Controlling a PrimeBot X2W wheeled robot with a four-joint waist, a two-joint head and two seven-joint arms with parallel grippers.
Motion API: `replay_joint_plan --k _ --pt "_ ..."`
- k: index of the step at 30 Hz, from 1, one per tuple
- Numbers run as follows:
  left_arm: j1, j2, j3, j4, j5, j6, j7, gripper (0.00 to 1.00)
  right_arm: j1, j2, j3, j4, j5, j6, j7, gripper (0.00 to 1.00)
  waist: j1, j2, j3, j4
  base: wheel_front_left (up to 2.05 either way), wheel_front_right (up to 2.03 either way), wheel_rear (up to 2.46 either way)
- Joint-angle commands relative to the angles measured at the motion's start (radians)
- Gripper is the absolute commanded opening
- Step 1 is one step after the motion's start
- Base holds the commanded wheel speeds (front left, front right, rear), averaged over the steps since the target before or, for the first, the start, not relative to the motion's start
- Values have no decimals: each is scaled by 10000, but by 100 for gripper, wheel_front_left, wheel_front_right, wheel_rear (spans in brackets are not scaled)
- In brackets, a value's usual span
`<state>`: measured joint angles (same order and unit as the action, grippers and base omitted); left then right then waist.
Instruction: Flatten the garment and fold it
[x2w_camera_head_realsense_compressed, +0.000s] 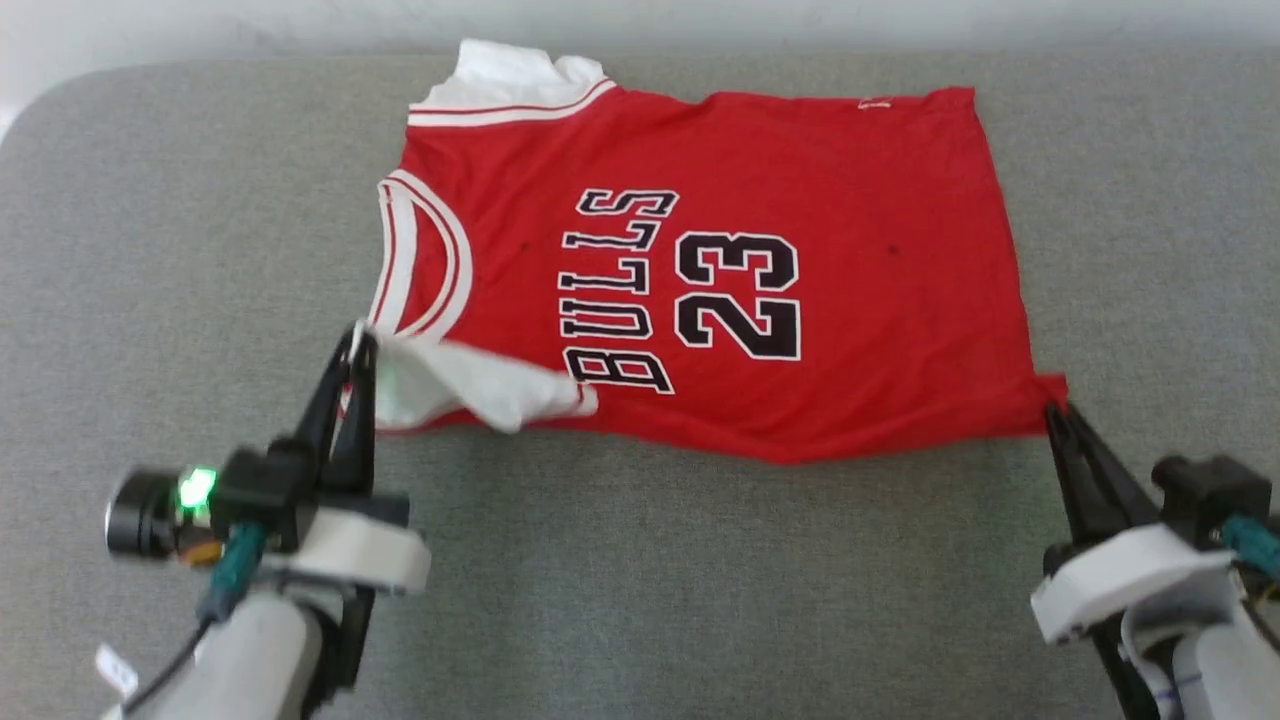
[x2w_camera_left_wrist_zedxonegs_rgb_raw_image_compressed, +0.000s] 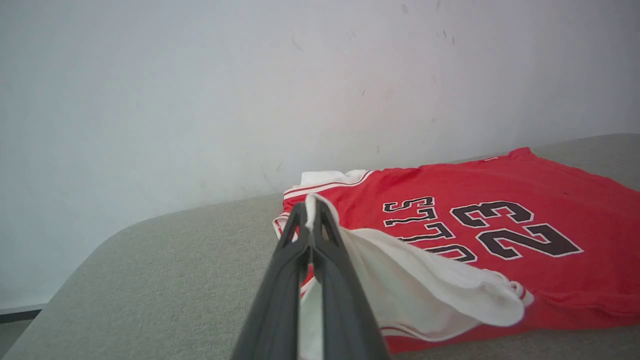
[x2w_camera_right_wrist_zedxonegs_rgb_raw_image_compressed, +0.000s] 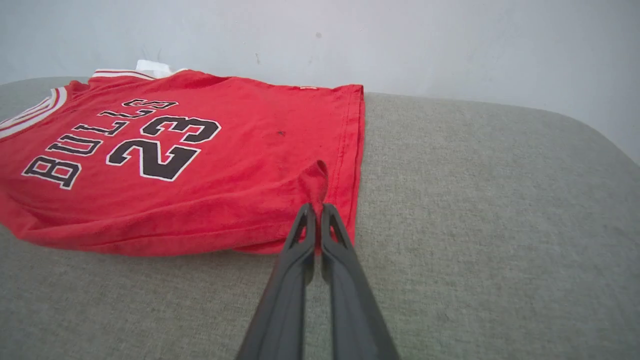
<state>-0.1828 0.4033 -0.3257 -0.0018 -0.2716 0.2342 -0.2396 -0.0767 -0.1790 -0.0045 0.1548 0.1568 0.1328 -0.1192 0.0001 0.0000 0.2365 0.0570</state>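
At lower left of the head view: left gripper (x2w_camera_head_realsense_compressed: 358, 345), fingers pinched together on the near white sleeve (x2w_camera_head_realsense_compressed: 470, 385) of the garment (x2w_camera_head_realsense_compressed: 880, 330). Sleeve raised off the surface at the pinch point and draped rightward across the red body, its end lying just beside the letter "B". Confirmed in the left wrist view: white cloth clamped between both dark fingers, pressed tight together.

Centre: garment spread on the grey padded surface (x2w_camera_head_realsense_compressed: 150, 250), front up, neck opening toward the left, hem toward the right. Just beyond the raised sleeve, striped collar trim (x2w_camera_head_realsense_compressed: 445, 250). At the far left corner, far white sleeve (x2w_camera_head_realsense_compressed: 510, 70) bunched near the pale wall (x2w_camera_left_wrist_zedxonegs_rgb_raw_image_compressed: 200, 75). Black lettering "BULLS" and "23" readable sideways, flat and largely unwrinkled. Near edge slightly rolled, with soft folds along its length.

At lower right: right gripper (x2w_camera_head_realsense_compressed: 1055, 412), fingers closed on the near hem corner. Red fabric puckered into a small peak at the fingertips, per the right wrist view. Remainder of hem edge flat on the surface.
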Motion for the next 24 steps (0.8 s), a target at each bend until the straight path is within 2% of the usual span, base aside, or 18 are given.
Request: replay_joint_plan --k 1,9,15,20,24 --pt "-303 43 -28 81 143 -92 -63 0 -222 -36 -1 -50 -72 -21 40 0 -1 0 168 -78 0 0 0" --pt "-3024 353 -136 1208 467 -845 226 0 -1995 -345 433 191 -63 -21 934 0 -1 0 1120 -430 0 0 0" --pt "-4498 522 -113 2468 353 -1274 1007 0 -3485 -457 637 802 266 -21 2188 0 -1 0 1904 -665 0 0 0" --pt "-5048 662 -154 3714 70 -1614 2111 0 -4539 -600 919 1430 821 -21 3939 0 -1 0 2358 -783 0 0 0" --pt "-5104 662 -332 4477 -358 -2092 3379 0 -5148 -675 1037 1875 1352 -21 5926 0 -1 0 2504 -771 0 0 0"
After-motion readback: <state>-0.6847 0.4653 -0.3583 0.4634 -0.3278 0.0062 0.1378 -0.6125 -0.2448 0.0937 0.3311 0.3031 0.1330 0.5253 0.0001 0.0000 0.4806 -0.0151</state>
